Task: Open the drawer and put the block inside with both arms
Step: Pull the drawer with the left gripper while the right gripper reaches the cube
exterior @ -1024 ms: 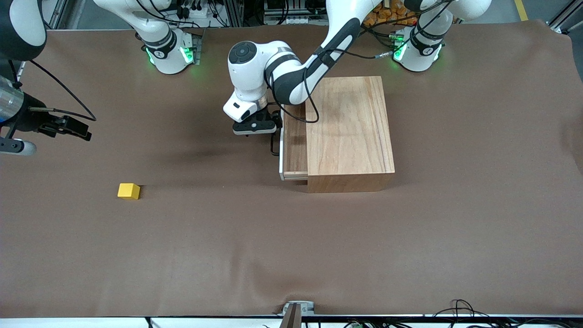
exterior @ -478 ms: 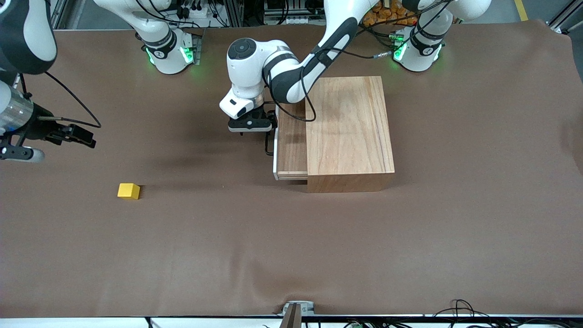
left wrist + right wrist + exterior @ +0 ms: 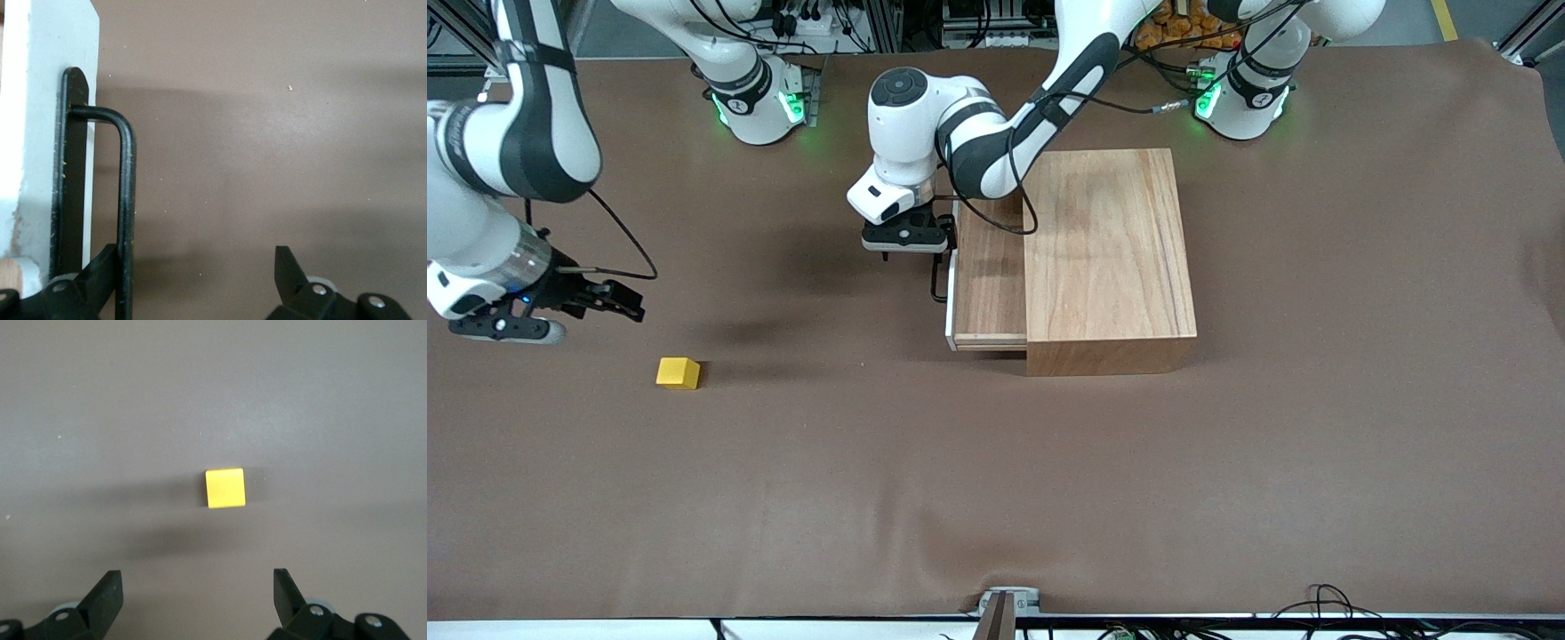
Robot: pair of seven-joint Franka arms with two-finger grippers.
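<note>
Matt brown cloth table [image 3: 1227, 489]; light-wood drawer [image 3: 987, 284]; glossy white arms [image 3: 925, 116].

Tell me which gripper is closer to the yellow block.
Right. The right gripper is coming down open toward the yellow block; the left gripper is at the drawer's handle.

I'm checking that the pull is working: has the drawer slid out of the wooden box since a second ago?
Yes. The drawer has come farther out of the wooden box, toward the right arm's end of the table; the box has stayed put.
</note>
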